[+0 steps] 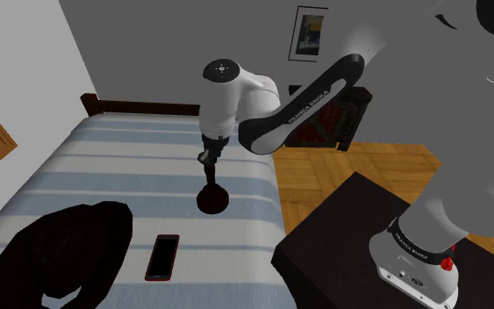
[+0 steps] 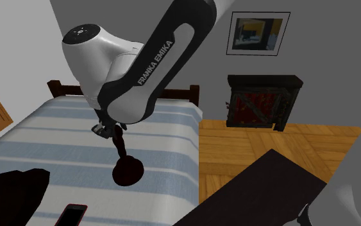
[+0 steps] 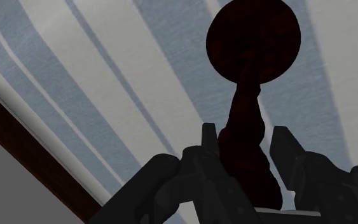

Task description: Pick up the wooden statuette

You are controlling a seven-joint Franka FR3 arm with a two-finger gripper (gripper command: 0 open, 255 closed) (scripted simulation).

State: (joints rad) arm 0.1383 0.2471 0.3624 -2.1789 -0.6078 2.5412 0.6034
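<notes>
The statuette [image 1: 212, 195] is a dark reddish-brown figure with a slim twisted body and a round disc base. It stands out over the blue-and-white striped bed [image 1: 104, 167], near the edge at the shoulder view's right. My gripper [image 1: 210, 159] comes down on it from above and is shut on its upper body. In the wrist view the statuette [image 3: 245, 114] runs out between the two fingers [image 3: 210, 145], base disc farthest from the hand. In the second exterior view the statuette [image 2: 126, 168] hangs tilted under the gripper [image 2: 106, 129]. I cannot tell whether its base touches the bedcover.
A black phone with a red rim [image 1: 162, 256] lies on the bed beside a black bundle [image 1: 60, 255]. A dark wooden headboard [image 1: 139, 109] runs along the wall. My black stand [image 1: 341, 255] sits beside the bed. A dark cabinet [image 2: 262, 99] stands on the wooden floor.
</notes>
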